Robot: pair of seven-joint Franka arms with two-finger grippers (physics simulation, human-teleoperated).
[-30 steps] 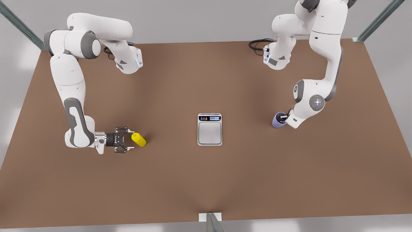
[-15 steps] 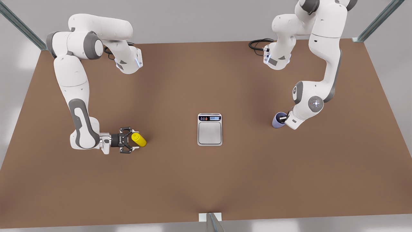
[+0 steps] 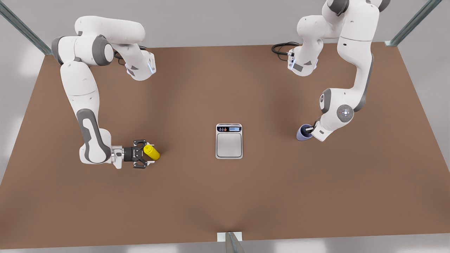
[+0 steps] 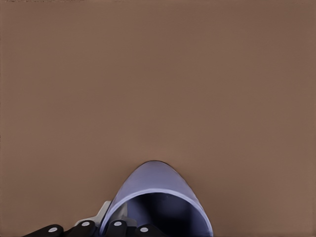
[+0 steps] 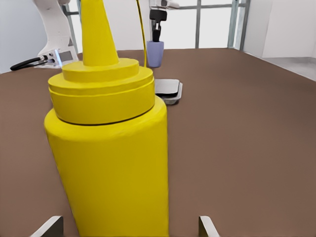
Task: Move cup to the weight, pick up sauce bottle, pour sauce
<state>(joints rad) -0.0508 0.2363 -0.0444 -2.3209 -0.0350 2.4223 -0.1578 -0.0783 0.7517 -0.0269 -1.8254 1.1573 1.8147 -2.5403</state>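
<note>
The yellow sauce bottle (image 3: pixel 152 153) stands on the table at the front view's left, and looms close in the right wrist view (image 5: pixel 108 148). My right gripper (image 3: pixel 149 153) lies level at table height, open, its fingertips (image 5: pixel 207 226) on either side of the bottle with a gap showing. The lavender cup (image 3: pixel 302 134) stands at the front view's right. My left gripper (image 3: pixel 309 130) is shut on the cup's rim (image 4: pixel 158 192), with one finger inside. The weight (image 3: pixel 229 144) lies between them, nothing on its platform.
Both arm bases stand at the table's far edge, with a black cable (image 3: pixel 281 47) beside the one on the front view's right. In the right wrist view the weight (image 5: pixel 169 91) and cup (image 5: pixel 155 53) lie beyond the bottle. Bare brown tabletop surrounds the weight.
My right gripper slid toward the bottle and its fingers stayed open around it. The left gripper settled on the cup's rim, and the cup shifted slightly toward the weight.
</note>
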